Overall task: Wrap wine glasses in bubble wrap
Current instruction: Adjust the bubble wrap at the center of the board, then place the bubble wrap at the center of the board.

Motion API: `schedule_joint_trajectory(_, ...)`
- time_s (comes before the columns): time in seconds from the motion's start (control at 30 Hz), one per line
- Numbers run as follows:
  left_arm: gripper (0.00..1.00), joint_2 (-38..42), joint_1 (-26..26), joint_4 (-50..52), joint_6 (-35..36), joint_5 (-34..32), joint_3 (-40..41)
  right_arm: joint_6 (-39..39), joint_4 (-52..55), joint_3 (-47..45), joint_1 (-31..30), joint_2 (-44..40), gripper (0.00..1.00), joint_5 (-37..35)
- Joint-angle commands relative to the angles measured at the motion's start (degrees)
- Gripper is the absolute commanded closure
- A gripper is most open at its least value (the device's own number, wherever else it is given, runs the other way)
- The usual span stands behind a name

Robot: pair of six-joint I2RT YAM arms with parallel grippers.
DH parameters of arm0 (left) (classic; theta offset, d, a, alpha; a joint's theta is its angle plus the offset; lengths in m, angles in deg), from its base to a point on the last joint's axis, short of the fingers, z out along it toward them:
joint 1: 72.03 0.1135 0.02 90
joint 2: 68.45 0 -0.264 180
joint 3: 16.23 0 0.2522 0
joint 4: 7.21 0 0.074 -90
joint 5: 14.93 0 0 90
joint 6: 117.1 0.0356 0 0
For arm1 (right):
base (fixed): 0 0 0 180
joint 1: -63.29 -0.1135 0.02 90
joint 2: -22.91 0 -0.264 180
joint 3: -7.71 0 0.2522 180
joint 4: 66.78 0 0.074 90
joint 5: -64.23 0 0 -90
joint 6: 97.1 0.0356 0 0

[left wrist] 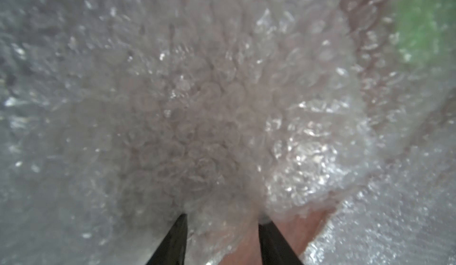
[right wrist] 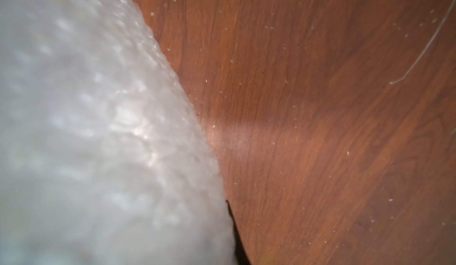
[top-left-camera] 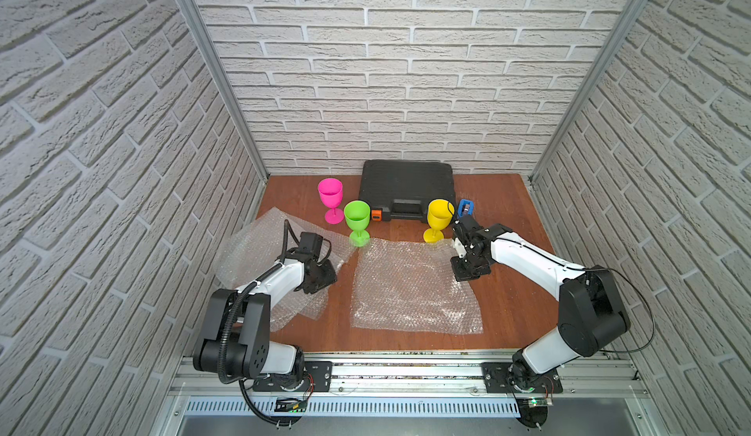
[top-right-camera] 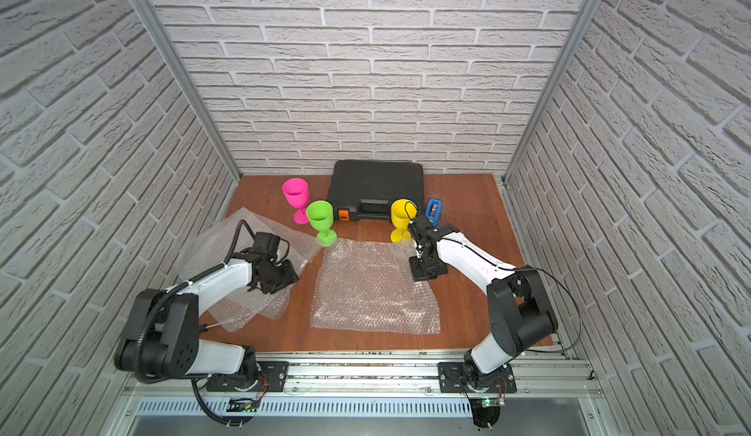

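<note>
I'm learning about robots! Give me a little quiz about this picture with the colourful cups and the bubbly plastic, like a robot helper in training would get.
1. How many goblets stand upright on the wooden table?
2. True or false: the blue tape dispenser stands right beside the yellow goblet.
3. Fill the gap: the goblet nearest the back wall is coloured ____.

Key
1. Three: the pink goblet, the green goblet and the yellow goblet.
2. True.
3. Pink.
</note>
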Motion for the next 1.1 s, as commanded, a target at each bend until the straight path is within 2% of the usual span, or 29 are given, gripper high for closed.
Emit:
schedule_joint_trajectory(0.0,0.52,-1.5,3.7,-0.5,2.0,-2.2,-1.4,-2.0,-1.6,-1.5,0.5,-1.8,0.97,6.1)
schedule_joint_trajectory(0.13,0.50,-2.3,5.9,2.2,4.3,-4.1,-5.4,-2.2,-1.4,-2.2,0.6,-1.8,0.98,7.3)
schedule_joint_trajectory(0.23,0.47,-0.7,4.7,5.3,5.6,-4.9,-8.2,-2.5,-1.6,-2.8,0.7,-2.5,0.98,8.9)
schedule_joint_trajectory(0.33,0.41,2.0,0.8,8.7,6.2,-6.4,-10.4,-2.0,-2.0,-3.5,1.0,-3.1,0.98,7.7)
schedule_joint_trajectory(0.47,0.40,2.5,-6.6,10.0,5.0,-4.9,-12.2,-1.6,-2.5,-3.7,1.5,-3.3,0.97,7.5)
schedule_joint_trajectory(0.53,0.41,0.3,-11.6,10.5,3.7,-5.5,-13.3,-1.6,-2.7,-3.7,1.6,-3.1,0.97,7.7)
schedule_joint_trajectory(0.63,0.41,-5.0,-16.4,11.4,3.3,-7.1,-15.4,-2.0,-2.6,-3.4,1.8,-2.5,0.98,7.9)
schedule_joint_trajectory(0.73,0.40,-8.1,-19.0,11.4,3.1,-10.0,-16.5,-2.2,-2.2,-3.2,1.9,-2.4,0.98,7.9)
schedule_joint_trajectory(0.83,0.39,-10.6,-19.1,10.9,3.7,-10.1,-17.1,-2.2,-2.2,-3.5,2.0,-2.6,0.98,8.0)
schedule_joint_trajectory(0.93,0.47,-13.1,-19.2,9.6,4.3,-7.4,-17.1,-2.0,-2.6,-3.8,2.0,-2.8,0.97,8.1)
schedule_joint_trajectory(1.07,0.64,-15.8,-19.2,8.3,4.3,-3.7,-16.8,-1.4,-3.5,-4.4,2.0,-2.9,0.98,8.2)
